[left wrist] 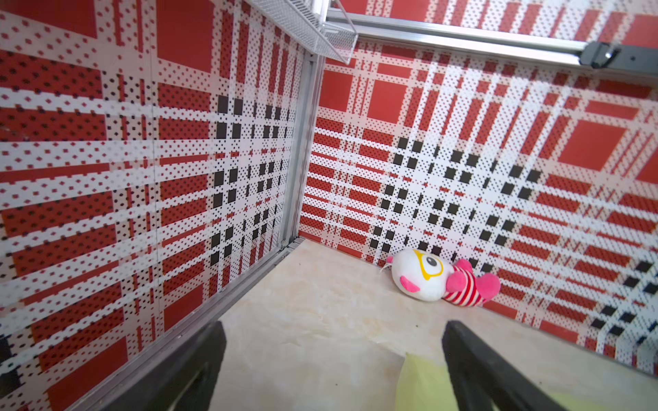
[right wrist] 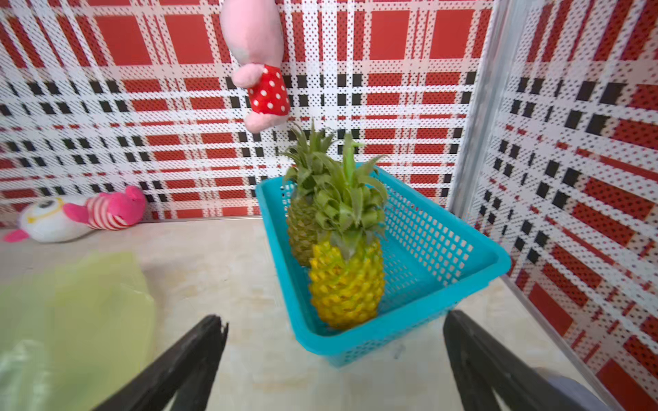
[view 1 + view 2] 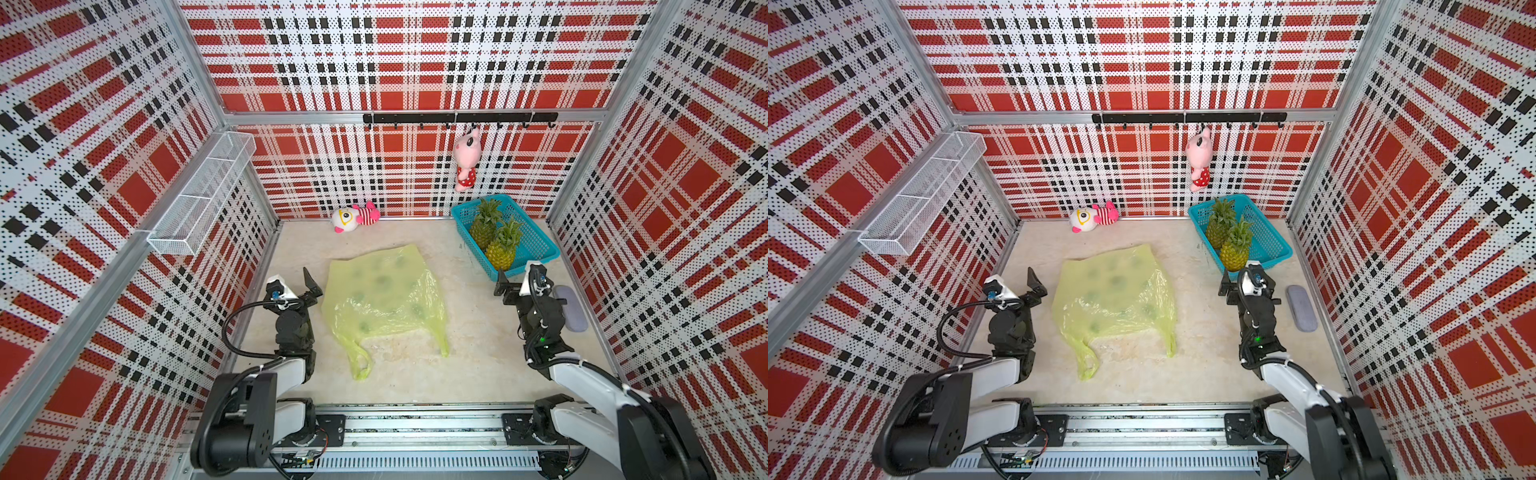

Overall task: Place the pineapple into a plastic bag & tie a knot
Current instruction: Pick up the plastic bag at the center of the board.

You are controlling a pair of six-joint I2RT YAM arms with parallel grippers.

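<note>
Pointing handles point(image 3: 360, 365) robotward, plastic bag point(image 3: 382, 291).

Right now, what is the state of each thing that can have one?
Thin yellow-green plastic bag: flat, empty, untied.
Yellow pineapple: upright in the teal plastic mesh basket.
Greener pineapple: upright in the same basket.
Left gripper: open, empty.
Right gripper: open, empty.
Pink plush toy: hanging.

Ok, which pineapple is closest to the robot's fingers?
The yellow pineapple, at the near end of the teal basket, just ahead of the right gripper. The greener pineapple stands behind it, nearer the back wall.
</note>
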